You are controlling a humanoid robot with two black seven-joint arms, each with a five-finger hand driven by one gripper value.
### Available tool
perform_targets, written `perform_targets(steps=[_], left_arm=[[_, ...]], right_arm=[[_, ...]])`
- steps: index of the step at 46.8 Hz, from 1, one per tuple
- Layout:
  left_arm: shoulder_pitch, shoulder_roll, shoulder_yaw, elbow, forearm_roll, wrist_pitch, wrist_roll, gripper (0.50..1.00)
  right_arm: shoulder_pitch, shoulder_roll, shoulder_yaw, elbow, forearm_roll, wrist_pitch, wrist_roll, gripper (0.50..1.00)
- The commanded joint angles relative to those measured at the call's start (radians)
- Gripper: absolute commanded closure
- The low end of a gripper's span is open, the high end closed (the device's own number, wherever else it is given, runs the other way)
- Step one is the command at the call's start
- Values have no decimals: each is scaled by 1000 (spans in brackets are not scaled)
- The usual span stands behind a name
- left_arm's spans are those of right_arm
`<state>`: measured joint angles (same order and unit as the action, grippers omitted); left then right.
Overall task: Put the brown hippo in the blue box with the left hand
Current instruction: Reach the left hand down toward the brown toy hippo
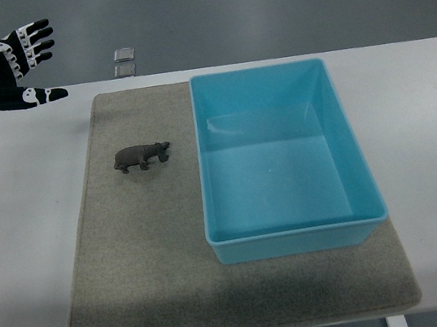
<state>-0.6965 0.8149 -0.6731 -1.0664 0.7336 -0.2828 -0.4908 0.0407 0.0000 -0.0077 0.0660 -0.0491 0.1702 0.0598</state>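
A small brown hippo stands on the grey mat, its head turned toward the blue box. The blue box lies on the mat's right half and holds nothing. My left hand hovers at the upper left, above the table's far left corner, fingers spread and holding nothing. It is well up and to the left of the hippo. The right arm does not show.
The white table carries the mat. Two small grey squares lie on the floor beyond the table's far edge.
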Motion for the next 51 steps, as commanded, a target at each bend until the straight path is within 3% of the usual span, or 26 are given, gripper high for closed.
perform_targets(steps=[1, 15, 25, 36, 51], left_arm=[[0, 4, 32, -30, 75, 28, 21, 508], [0, 10, 69, -112, 263, 73, 41, 504], [-40, 4, 116, -115, 337, 76, 80, 506], [-74, -17, 178, -115, 474, 165, 121, 508], [-106, -39, 217, -112, 549, 189, 127, 523]], right_arm=[[-1, 0, 0, 0, 0, 0, 0, 564], [1, 0, 0, 0, 0, 0, 0, 564], [1, 0, 0, 0, 0, 0, 0, 564], [1, 0, 0, 0, 0, -1, 0, 564], [-1, 0, 0, 0, 0, 0, 0, 564]])
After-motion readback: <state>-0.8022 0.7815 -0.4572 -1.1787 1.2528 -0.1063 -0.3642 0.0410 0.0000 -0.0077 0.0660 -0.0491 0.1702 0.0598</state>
